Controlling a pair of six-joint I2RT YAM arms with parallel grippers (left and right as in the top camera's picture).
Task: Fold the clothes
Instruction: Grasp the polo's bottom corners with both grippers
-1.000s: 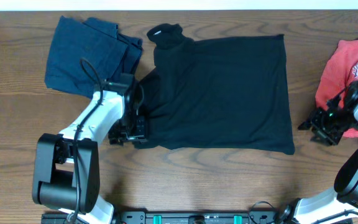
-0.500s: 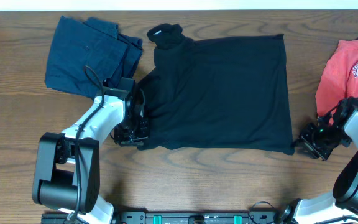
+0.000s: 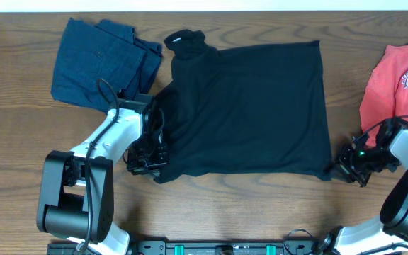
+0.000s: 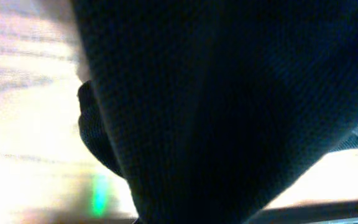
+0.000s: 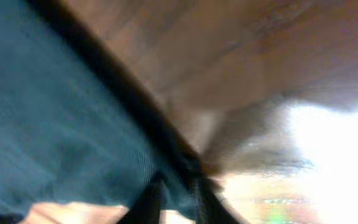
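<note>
- At about 10 o'clock on the table (image 3: 225, 205) lies the navy garment (image 3: 101, 64), loosely bunched. It is near the black shirt's left side, and I cannot tell whether the two edges touch.
- The left claw (image 3: 147, 157) sits at about 8 o'clock, on the lower left corner of the black shirt (image 3: 250, 106). It is closed, and its wrist camera is filled with dark cloth, so I judge that it is pinching that corner.
- The black shirt is spread flat in the middle of the table, with no fold in it yet. I judge that the step in hand is to take the two lower corners for the first fold.
- The right claw (image 3: 342, 164) is at about 4 o'clock, at the lower right corner of the shirt. Its wrist view is blurred. I see the cloth edge running toward the fingers, but I cannot tell whether the claw is closed on it.
- The next move, in my judgement, calls for a sure grip on both sides, then lifting both corners together and carrying them toward 12 o'clock, at even height so the hem stays straight.
- The red shirt (image 3: 402, 85) lies at about 3 o'clock, just beside the right arm. This arm could drag it, and the navy garment could catch the left one.
</note>
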